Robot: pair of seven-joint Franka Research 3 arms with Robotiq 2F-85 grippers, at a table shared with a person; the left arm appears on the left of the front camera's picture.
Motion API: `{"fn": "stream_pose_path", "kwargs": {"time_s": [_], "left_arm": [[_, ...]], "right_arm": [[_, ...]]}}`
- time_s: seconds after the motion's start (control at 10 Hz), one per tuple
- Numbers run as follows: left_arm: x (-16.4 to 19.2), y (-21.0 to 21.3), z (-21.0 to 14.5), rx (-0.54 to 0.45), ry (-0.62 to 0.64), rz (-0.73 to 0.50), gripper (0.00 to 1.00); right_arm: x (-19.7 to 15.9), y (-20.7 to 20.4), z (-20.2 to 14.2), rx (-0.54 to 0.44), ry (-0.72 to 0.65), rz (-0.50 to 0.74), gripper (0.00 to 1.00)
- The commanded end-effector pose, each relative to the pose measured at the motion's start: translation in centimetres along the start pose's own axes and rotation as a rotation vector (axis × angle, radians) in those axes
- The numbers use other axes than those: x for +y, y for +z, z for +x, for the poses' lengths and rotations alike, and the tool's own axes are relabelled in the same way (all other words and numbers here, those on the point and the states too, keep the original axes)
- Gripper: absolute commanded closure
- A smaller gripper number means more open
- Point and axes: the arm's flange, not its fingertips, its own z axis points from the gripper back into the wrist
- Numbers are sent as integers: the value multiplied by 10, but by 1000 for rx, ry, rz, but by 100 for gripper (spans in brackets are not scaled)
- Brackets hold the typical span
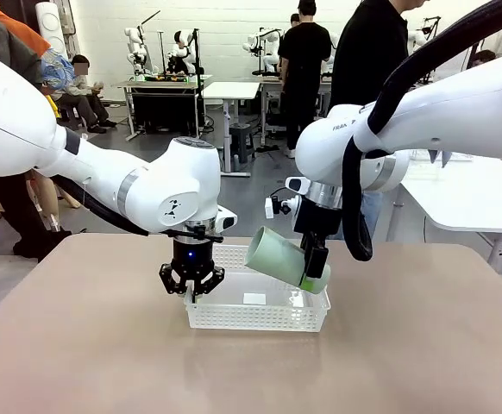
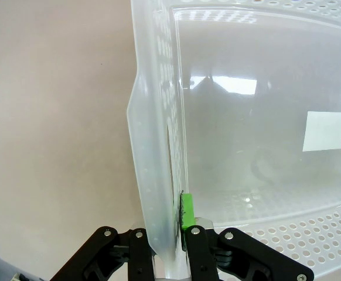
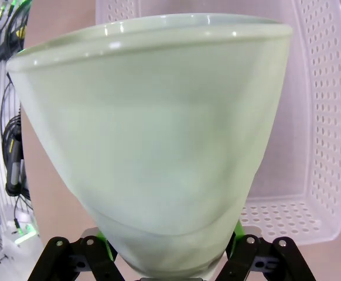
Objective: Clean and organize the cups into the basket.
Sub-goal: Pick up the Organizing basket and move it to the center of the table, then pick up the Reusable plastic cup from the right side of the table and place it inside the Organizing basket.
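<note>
The white perforated basket (image 1: pixel 260 312) sits at the middle of the tan table. My left gripper (image 1: pixel 191 285) is shut on the basket's left wall; in the left wrist view the wall (image 2: pixel 159 146) runs up between the two fingers (image 2: pixel 187 212). A pale mint green cup (image 1: pixel 284 256) hangs tilted above the basket's right half, mouth towards the left. My right gripper (image 1: pixel 314 261) is shut on this cup near its base. In the right wrist view the cup (image 3: pixel 153 140) stands in front of the basket (image 3: pixel 323 117).
A white sticker (image 1: pixel 253 298) lies on the basket's floor. A person in black (image 1: pixel 372 52) stands beyond the table's far edge. A white table (image 1: pixel 467 194) stands at the right rear. Bare tabletop (image 1: pixel 78 345) lies around the basket.
</note>
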Motion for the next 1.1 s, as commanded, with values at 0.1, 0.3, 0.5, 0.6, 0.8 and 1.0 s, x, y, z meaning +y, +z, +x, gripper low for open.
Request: {"fn": "stream_pose_path", "kwargs": {"time_s": [0.1,0.3,0.5,0.6,0.8,1.0], "left_arm": [[0,0,-2,5,-3,2,100],[0,0,-2,5,-3,2,100],[0,0,-2,5,-3,2,100],[0,0,-2,5,-3,2,100],[0,0,-2,5,-3,2,100],[0,0,-2,5,-3,2,100]], "right_arm": [[-9,-15,-6,-21,-2,34,21],[-17,-31,-4,4,-6,68,21],[-21,-43,0,40,10,84,21],[-26,-51,1,58,14,103,21],[-31,-61,2,76,15,129,21],[-33,-66,4,86,20,144,21]]}}
